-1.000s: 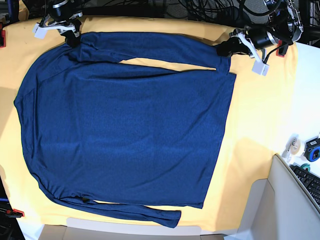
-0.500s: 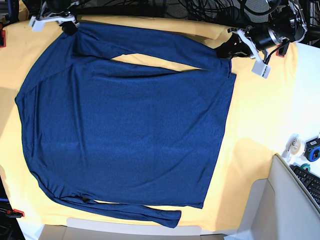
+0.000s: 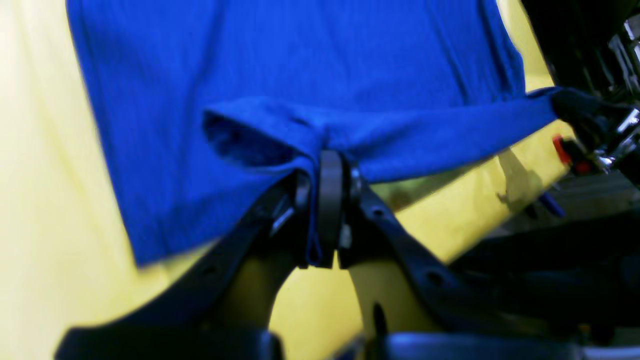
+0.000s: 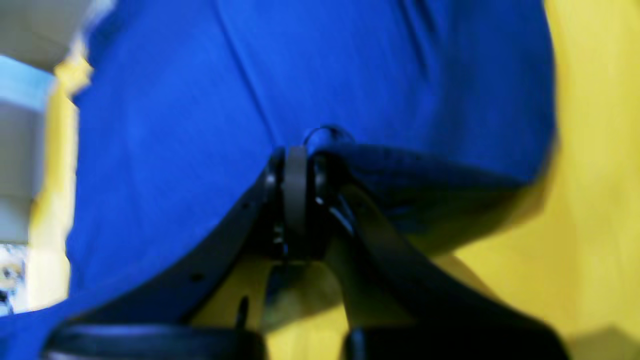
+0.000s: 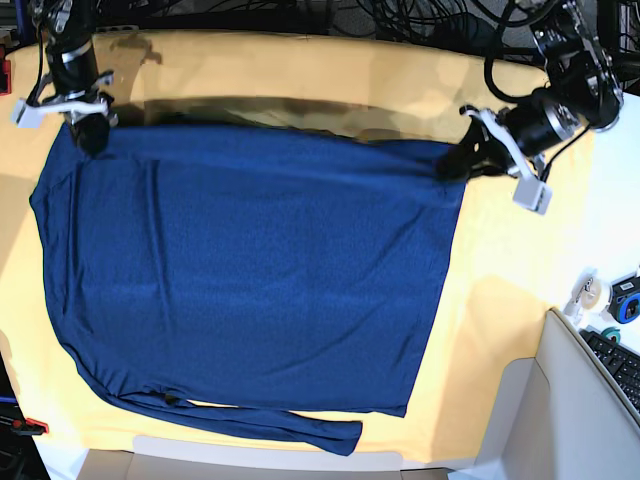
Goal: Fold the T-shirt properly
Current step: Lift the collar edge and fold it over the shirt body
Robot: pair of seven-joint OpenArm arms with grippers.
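A dark navy long-sleeved T-shirt (image 5: 250,290) lies flat across the yellow-covered desk (image 5: 510,300), its far sleeve drawn taut in a straight line along the far edge of the body and its near sleeve stretched along the near hem. The left end effector (image 5: 452,163) is clamped tight on the sleeve's right end, the right end effector (image 5: 92,135) likewise on the far left corner. Bare yellow cloth (image 5: 300,75) borders the shirt far and right, narrower near and left.
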